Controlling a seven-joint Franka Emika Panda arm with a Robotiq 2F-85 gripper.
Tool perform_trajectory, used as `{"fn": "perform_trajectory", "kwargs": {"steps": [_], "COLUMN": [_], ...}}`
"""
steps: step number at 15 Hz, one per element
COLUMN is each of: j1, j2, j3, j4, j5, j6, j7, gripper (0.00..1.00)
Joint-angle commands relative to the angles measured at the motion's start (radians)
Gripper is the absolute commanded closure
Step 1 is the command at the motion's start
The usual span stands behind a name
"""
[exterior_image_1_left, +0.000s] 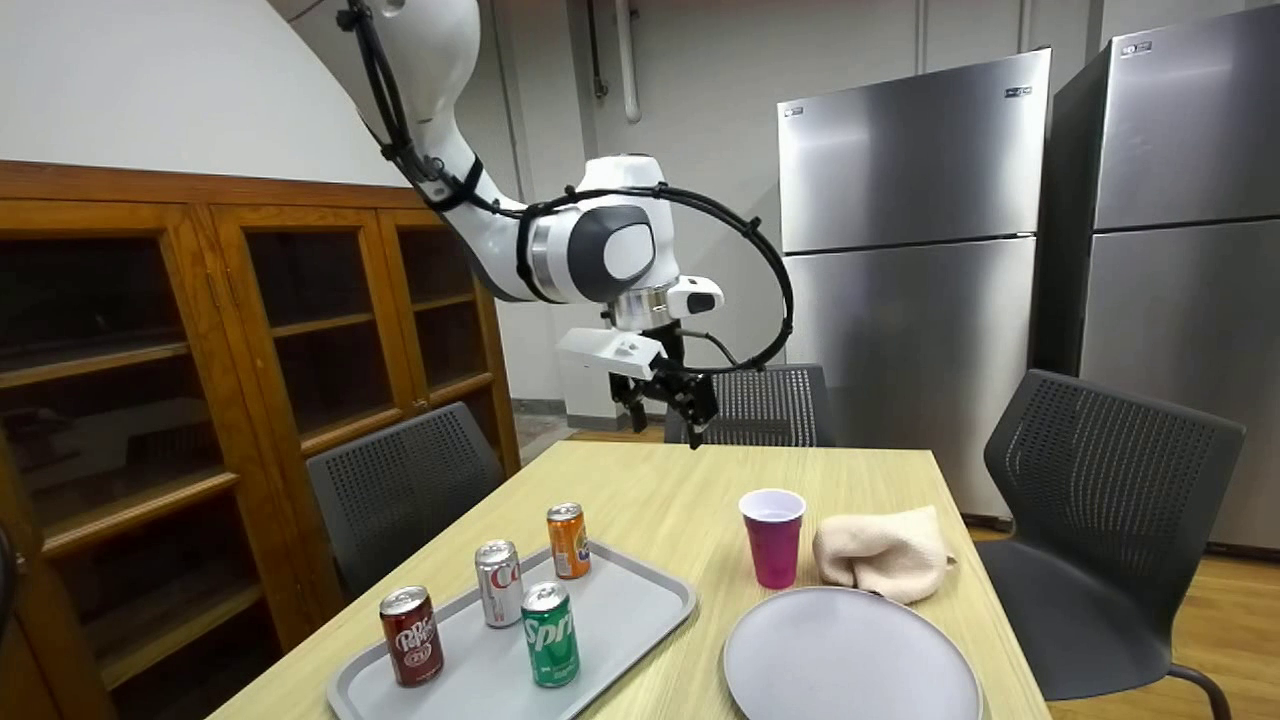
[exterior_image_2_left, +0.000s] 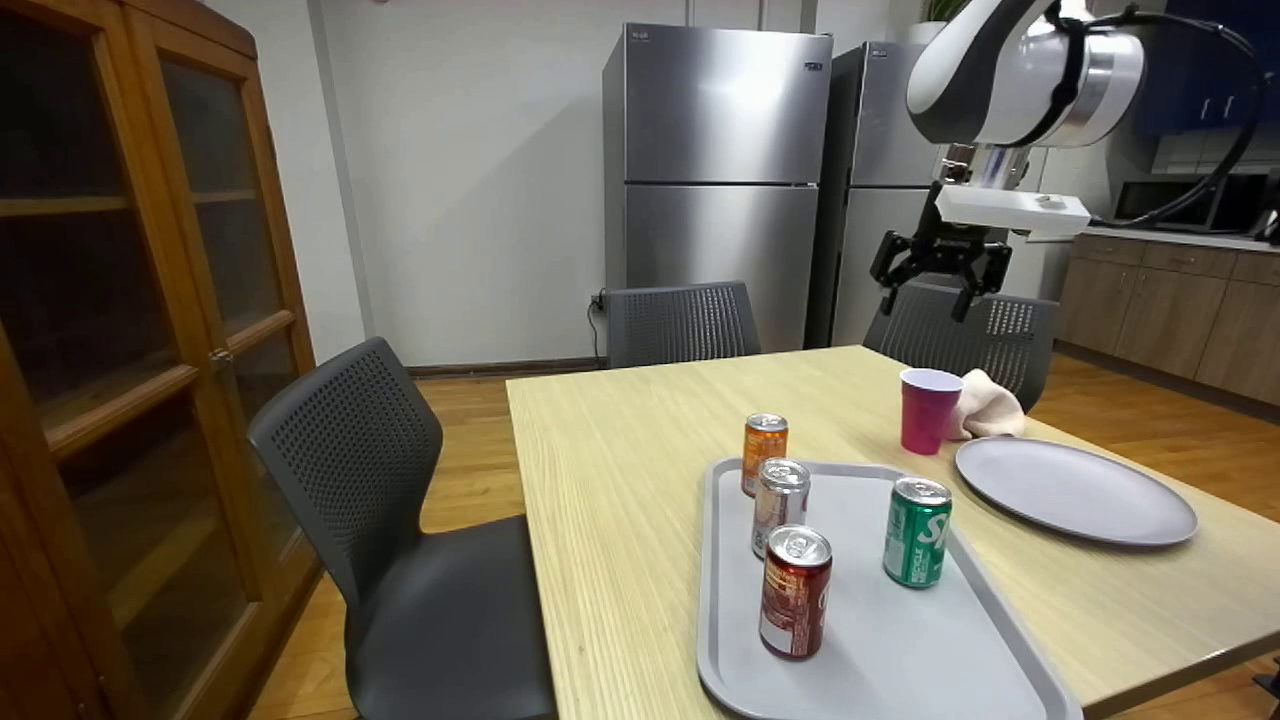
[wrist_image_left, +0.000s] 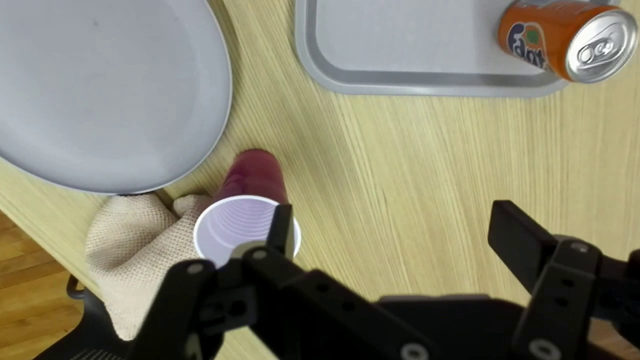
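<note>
Wrist view: gripper (wrist_image_left: 392, 222) spread wide, cup (wrist_image_left: 244, 220) nearest

Any descent here would, I judge, go best after a sideways shift: one finger (wrist_image_left: 281, 227) overlaps the cup's rim in this view, so coming straight down might tip it. Centring the cup between both fingers, then squeezing lightly, should suit a wall that looks thin and easily dented. Watch the cloth (wrist_image_left: 132, 260) just beside it and the plate (wrist_image_left: 110, 90) near it, which crowd that side.

The gripper's fingers stand far apart, with nothing held and nothing touched; both exterior views show them hanging well above the table (wrist_image_left: 390, 150). The cup stands upright on the table, between the cloth and the tray (wrist_image_left: 400, 45), one corner of which bears the orange can (wrist_image_left: 555, 35).
</note>
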Motion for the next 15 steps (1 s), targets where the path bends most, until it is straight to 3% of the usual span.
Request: {"fn": "perform_trajectory", "kwargs": {"steps": [1,15], "j1": [0.02,0.118], "j2": [-0.075,-0.117], "j3": [0.019,0.086], "j4": [-0.082,-0.177], "j5": [-0.016,-0.029], "j6": [0.013,0.048], "j7": [-0.023,-0.022], "gripper": [0.0,0.0]}}
